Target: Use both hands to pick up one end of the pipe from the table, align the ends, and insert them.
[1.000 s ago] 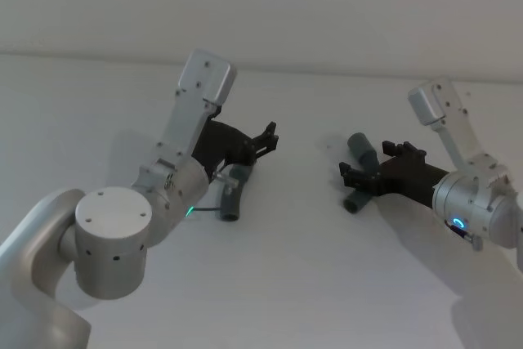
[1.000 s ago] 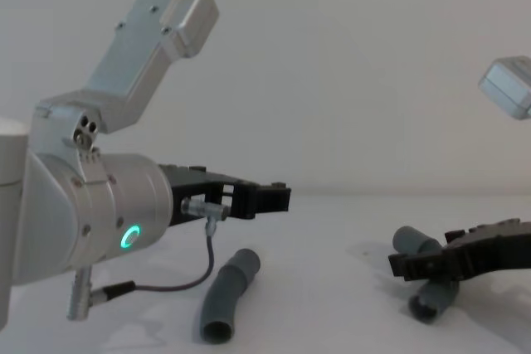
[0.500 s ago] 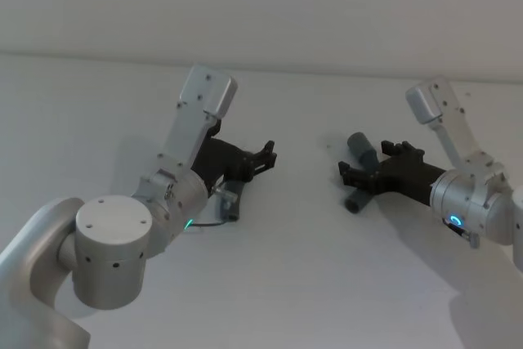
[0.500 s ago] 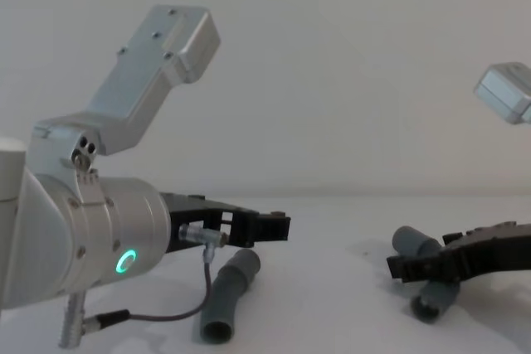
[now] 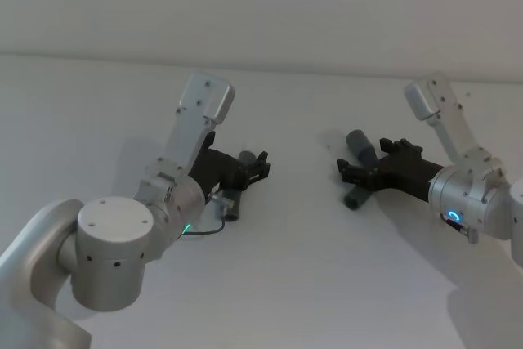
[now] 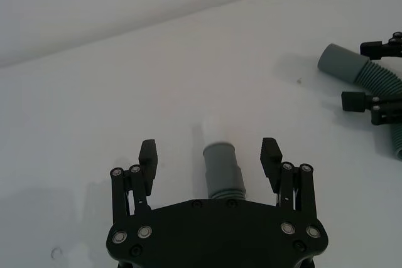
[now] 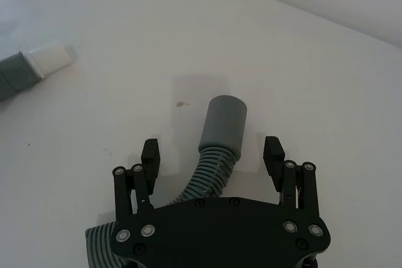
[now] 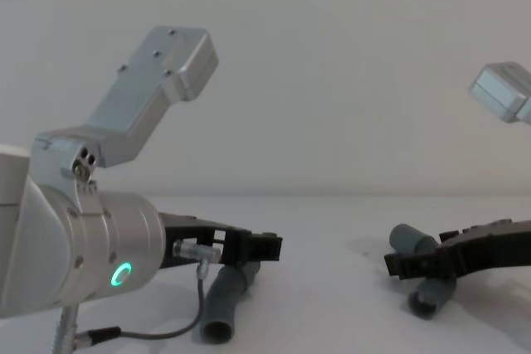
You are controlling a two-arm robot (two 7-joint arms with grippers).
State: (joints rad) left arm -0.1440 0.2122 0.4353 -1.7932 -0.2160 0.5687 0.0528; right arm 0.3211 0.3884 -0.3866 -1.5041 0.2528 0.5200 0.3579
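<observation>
Left gripper (image 6: 209, 152), jaws open, straddles the bent pipe piece (image 6: 221, 169) on the table (image 5: 286, 275). Right gripper (image 7: 211, 149), jaws open, straddles the elbow piece (image 7: 223, 123) behind its collar. Risk: either round body may roll or twist as the jaws close, spoiling alignment of the 2 ends.

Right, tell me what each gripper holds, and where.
Nothing is held. The open left gripper straddles the bent piece, the open right gripper straddles the elbow piece.
</observation>
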